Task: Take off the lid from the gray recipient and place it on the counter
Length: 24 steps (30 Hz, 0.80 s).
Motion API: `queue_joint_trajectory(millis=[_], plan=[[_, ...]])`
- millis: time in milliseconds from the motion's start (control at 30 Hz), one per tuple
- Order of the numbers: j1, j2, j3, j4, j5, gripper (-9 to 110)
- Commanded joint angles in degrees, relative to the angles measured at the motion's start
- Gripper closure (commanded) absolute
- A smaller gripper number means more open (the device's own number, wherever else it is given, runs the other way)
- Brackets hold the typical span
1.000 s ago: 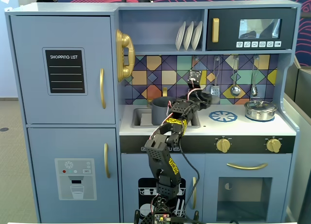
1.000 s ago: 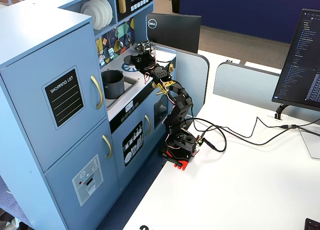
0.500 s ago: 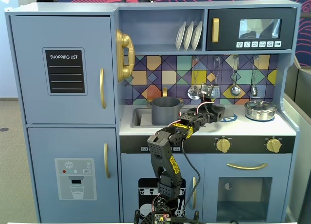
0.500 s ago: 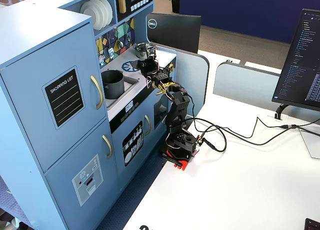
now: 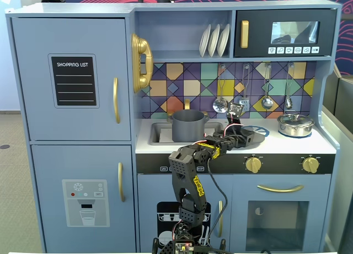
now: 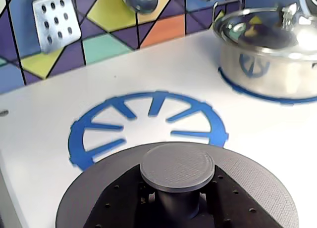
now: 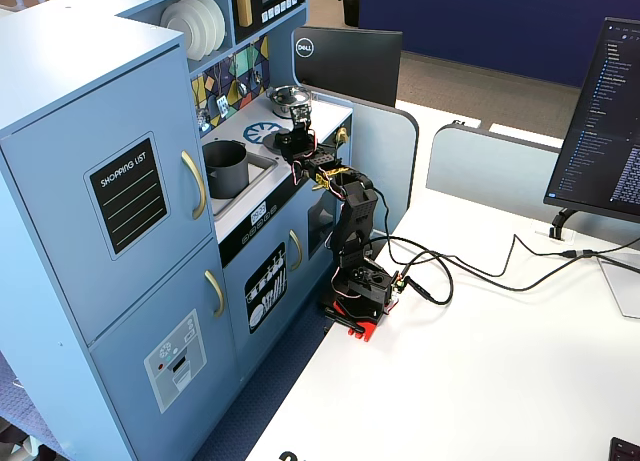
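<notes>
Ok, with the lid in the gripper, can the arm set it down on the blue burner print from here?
Probably yes. The lid is clamped by its knob in the gripper, above the counter. The burner print just ahead is bare, and the steel pot stands off to the right in the wrist view.

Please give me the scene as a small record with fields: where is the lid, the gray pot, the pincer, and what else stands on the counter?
lid: flat round matte dark gray lid with a central knob, off the pot, held by the knob just above the counter, near the blue burner print
pot: matte dark gray cylindrical pot, open, sitting in the sink recess
pincer: pincer closed on the lid's knob
counter: white flat worktop of the blue toy kitchen
other: shiny steel pot with its own lid, on the right in a fixed view
</notes>
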Motion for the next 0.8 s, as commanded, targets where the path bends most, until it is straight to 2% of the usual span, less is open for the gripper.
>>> queue_joint_trajectory(millis=[0,333,567,767], plan=[[-0.2,0.1,-0.4,-2.5,0.4,102],[-0.1,-0.4,1.1,-1.8,-0.2,100],[1.4,-0.3,0.4,-2.0,2.5,72],[3.2,-0.2,0.1,-2.5,3.2,65]])
